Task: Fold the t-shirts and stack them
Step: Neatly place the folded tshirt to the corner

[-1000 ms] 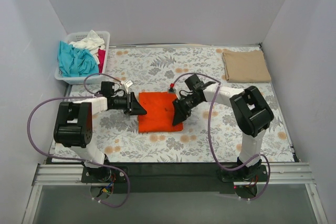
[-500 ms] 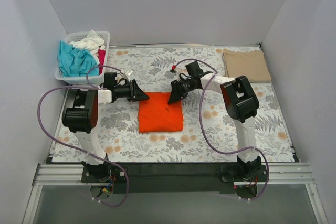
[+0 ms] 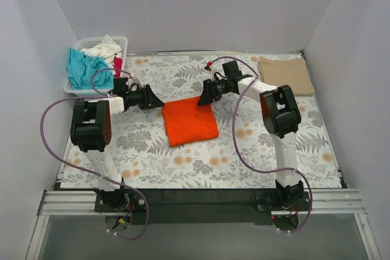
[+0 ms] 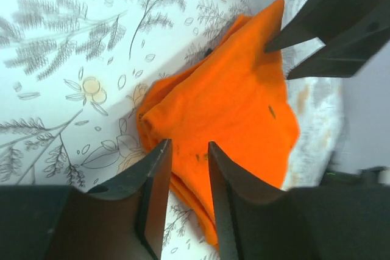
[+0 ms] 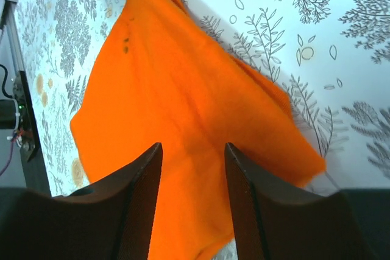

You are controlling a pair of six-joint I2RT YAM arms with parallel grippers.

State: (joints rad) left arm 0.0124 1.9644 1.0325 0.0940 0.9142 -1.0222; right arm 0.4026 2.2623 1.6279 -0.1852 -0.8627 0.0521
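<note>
The bright orange t-shirt [image 3: 191,122] lies folded flat in the middle of the table, turned a little askew. My left gripper [image 3: 159,103] is at its far left corner. In the left wrist view my left gripper [image 4: 189,144] is open, with the orange t-shirt [image 4: 237,101] showing in the gap. My right gripper [image 3: 202,100] is at the far right corner. In the right wrist view my right gripper [image 5: 193,145] is open over the orange t-shirt [image 5: 177,89]. The tan t-shirt [image 3: 285,76] lies folded at the far right.
A white slatted basket [image 3: 120,45] stands at the far left corner and holds the teal [image 3: 85,70], white [image 3: 102,48] and pink-red [image 3: 117,65] shirts. White walls close in the table on three sides. The floral tablecloth [image 3: 244,150] covers the table.
Both grippers moved from the shirt's middle to its far corners and farther back. The orange t-shirt shifted toward the far side and turned slightly.
</note>
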